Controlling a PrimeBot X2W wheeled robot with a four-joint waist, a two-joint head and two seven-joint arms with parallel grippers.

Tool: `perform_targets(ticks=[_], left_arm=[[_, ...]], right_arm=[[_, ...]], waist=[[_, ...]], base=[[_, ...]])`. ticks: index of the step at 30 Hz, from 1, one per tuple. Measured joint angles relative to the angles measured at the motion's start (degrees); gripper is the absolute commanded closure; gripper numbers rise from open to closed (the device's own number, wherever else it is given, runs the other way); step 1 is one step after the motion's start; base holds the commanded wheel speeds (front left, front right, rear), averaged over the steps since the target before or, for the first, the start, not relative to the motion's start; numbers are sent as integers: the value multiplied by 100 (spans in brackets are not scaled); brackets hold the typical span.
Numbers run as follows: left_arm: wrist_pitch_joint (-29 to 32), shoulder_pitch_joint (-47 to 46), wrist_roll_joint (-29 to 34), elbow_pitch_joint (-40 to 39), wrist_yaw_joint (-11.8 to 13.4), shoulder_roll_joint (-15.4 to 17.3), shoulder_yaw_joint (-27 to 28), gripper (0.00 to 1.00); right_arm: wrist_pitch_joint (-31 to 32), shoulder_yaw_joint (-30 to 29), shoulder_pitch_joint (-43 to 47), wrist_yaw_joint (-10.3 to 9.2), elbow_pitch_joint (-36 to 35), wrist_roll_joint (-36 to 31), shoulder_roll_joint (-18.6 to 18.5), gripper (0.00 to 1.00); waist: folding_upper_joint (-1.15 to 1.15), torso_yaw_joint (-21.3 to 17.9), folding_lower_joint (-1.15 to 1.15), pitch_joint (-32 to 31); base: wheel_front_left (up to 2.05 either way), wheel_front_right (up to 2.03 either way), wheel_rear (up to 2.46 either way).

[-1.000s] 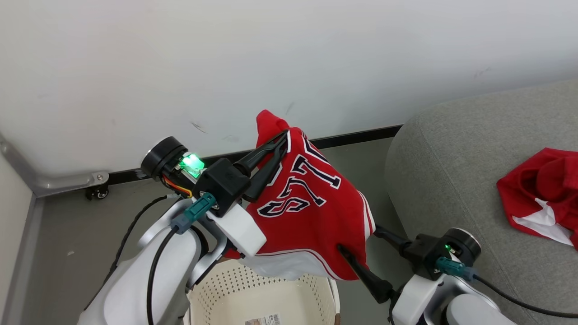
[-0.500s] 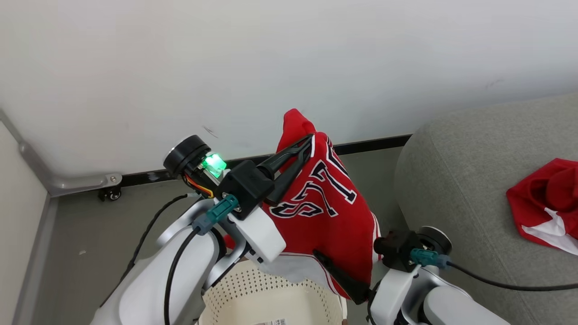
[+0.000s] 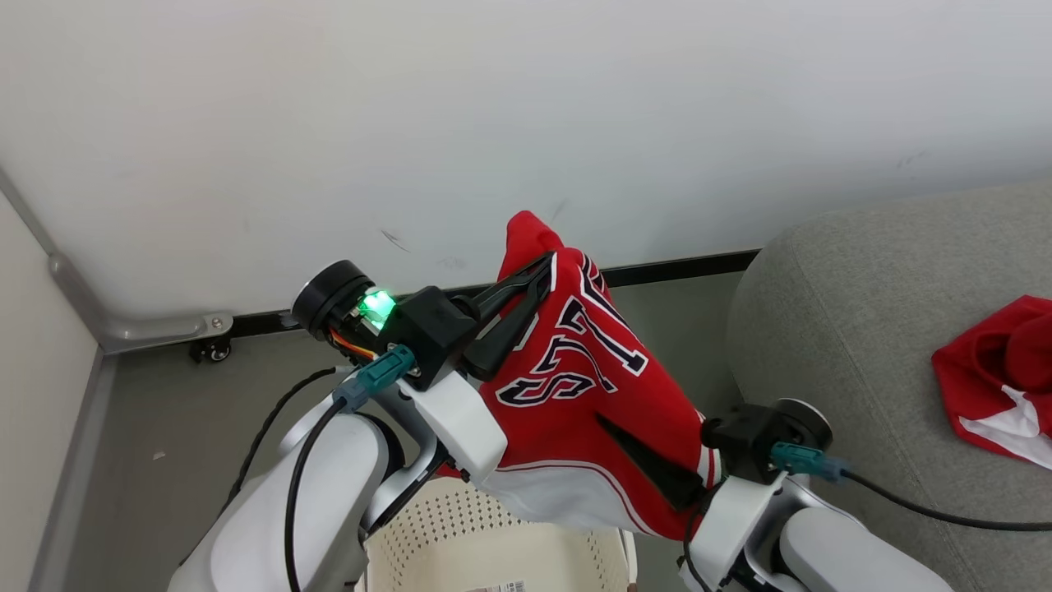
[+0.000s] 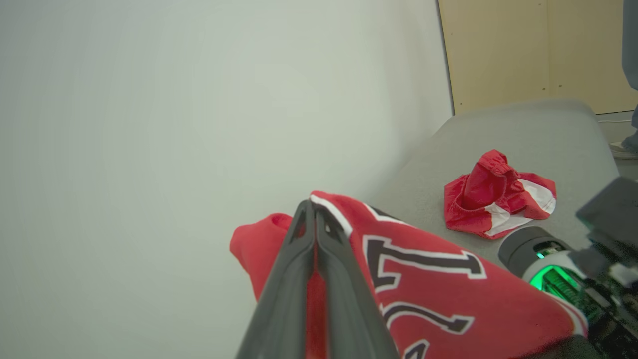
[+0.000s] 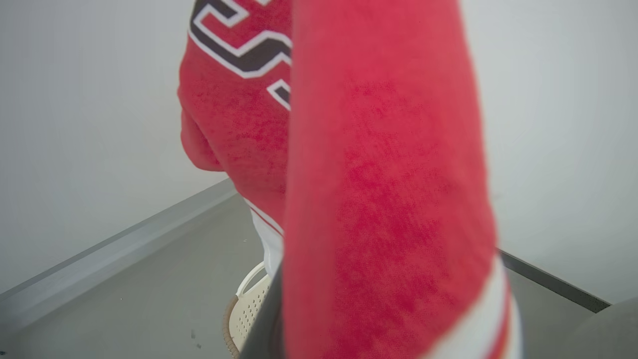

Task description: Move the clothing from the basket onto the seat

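Observation:
My left gripper (image 3: pixel 538 271) is shut on the top edge of the red jersey (image 3: pixel 592 386), holding it up over the cream perforated basket (image 3: pixel 493 543). In the left wrist view the fingers (image 4: pixel 311 234) press together on the cloth. My right gripper (image 3: pixel 608 426) is shut on the jersey's lower part, with one dark finger lying across the front and the other hidden behind the fabric. The jersey (image 5: pixel 389 199) covers most of the right wrist view, above the basket's rim (image 5: pixel 244 309). Red shorts (image 3: pixel 994 386) with white stripes lie crumpled on the grey seat (image 3: pixel 855 329) to the right.
A white wall stands close behind, with a black baseboard (image 3: pixel 682 267) and grey floor. A metal rail with a small caster (image 3: pixel 205 351) runs along the left. Beyond the seat are a beige panel (image 4: pixel 523 50) and a person's foot (image 4: pixel 625 144).
The head camera has shifted a little. My right gripper has gone from open to shut on the jersey's lower part.

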Motion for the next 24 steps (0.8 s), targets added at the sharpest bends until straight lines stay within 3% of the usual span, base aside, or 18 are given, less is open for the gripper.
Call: perform_targets(ticks=[15, 17, 19, 20, 22, 24], left_arm=[[-213, 488, -458, 487, 57, -43, 283, 100], [-241, 527, -498, 515, 57, -45, 298, 83], [-288, 556, -547, 543, 57, -48, 311, 56], [-288, 556, -547, 543, 57, -48, 311, 34], [-335, 578, -595, 555, 56, -59, 334, 6], [-365, 627, -703, 567, 56, -68, 342, 0]], right_arm=[[-450, -1020, 52, 0, -287, 353, -493, 100], [-492, -1174, 52, 0, -354, 419, -511, 100], [-498, -1322, 47, 0, -413, 494, -556, 100], [-498, -1322, 47, 0, -413, 494, -556, 100], [-498, -1411, 22, 0, -437, 497, -636, 100], [-498, -1543, 3, 0, -447, 500, -727, 100]], waist=[[0, -323, 0, 39], [0, -380, 0, 47], [0, -436, 0, 57], [0, -436, 0, 57], [0, -488, 0, 68], [0, -557, 0, 87]], base=[[0, 0, 0], [0, 0, 0], [0, 0, 0], [0, 0, 0], [0, 0, 0], [0, 0, 0]])
